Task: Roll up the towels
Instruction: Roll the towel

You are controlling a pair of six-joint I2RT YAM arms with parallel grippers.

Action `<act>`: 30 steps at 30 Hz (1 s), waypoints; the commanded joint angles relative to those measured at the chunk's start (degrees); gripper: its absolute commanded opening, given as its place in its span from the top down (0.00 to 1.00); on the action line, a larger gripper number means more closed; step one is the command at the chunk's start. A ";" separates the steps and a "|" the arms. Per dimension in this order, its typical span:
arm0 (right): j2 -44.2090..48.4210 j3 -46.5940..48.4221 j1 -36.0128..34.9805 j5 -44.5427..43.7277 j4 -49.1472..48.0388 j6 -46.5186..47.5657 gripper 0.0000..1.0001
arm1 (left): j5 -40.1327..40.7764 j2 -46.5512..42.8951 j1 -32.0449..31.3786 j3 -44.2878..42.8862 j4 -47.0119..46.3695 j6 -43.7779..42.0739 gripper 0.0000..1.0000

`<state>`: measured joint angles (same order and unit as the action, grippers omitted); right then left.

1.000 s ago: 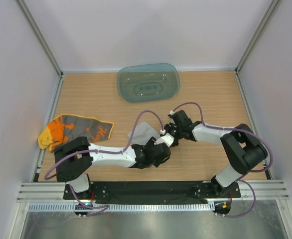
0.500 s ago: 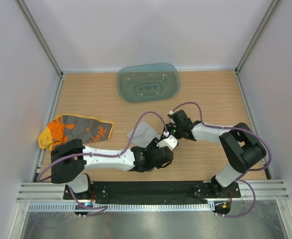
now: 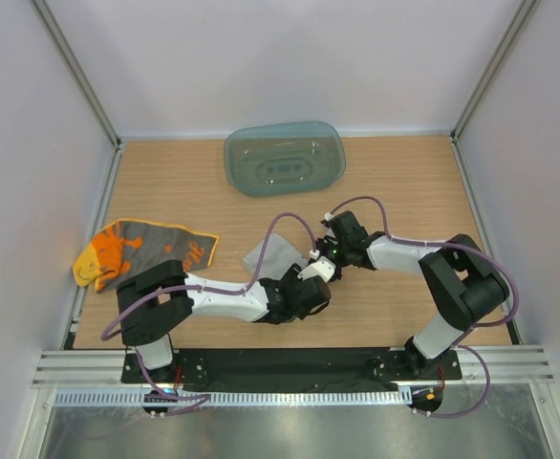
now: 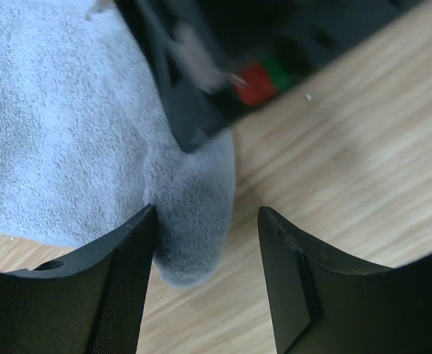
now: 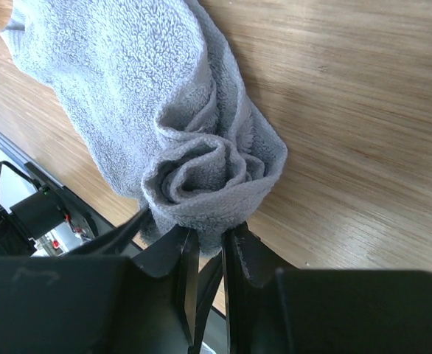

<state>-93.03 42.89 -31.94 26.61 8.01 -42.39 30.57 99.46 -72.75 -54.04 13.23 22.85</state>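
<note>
From above, a soft grey towel lies in the middle of the light brown wooden tabletop. Both arms reach in to its right end. The left pincer and the right pincer meet there, very close together. A soft yellow-orange towel with an orange cartoon print lies flat near the left edge, right beside the left arm. A see-through teal plastic tray sits at the back.

In the left wrist view, the left pincer is spread wide. A thick folded end of the grey towel sits between its two black fingers. It touches the left one, and bare wood shows next to the other. A black part of the other arm is just above.

In the right wrist view, the grey towel is curled up in a loose swirl at its end. The right pincer is nearly closed and pinches the edge of that swirl. The rest of the towel lies flat on the tabletop.
</note>
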 commanded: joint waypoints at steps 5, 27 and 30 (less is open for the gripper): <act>-1.62 1.58 0.74 1.60 1.05 1.52 0.99 | -4.55 2.14 2.53 3.42 -1.02 2.46 0.52; -10.41 6.94 10.85 4.59 4.47 7.32 0.87 | -19.84 -9.19 6.04 6.67 -2.86 8.79 1.00; -11.20 7.64 11.99 3.46 4.73 7.32 0.66 | -21.16 -10.51 6.66 7.11 -3.74 9.31 1.00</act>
<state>-102.74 48.51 -23.55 41.43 14.59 -37.93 15.07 92.97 -65.67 -48.27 5.78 30.22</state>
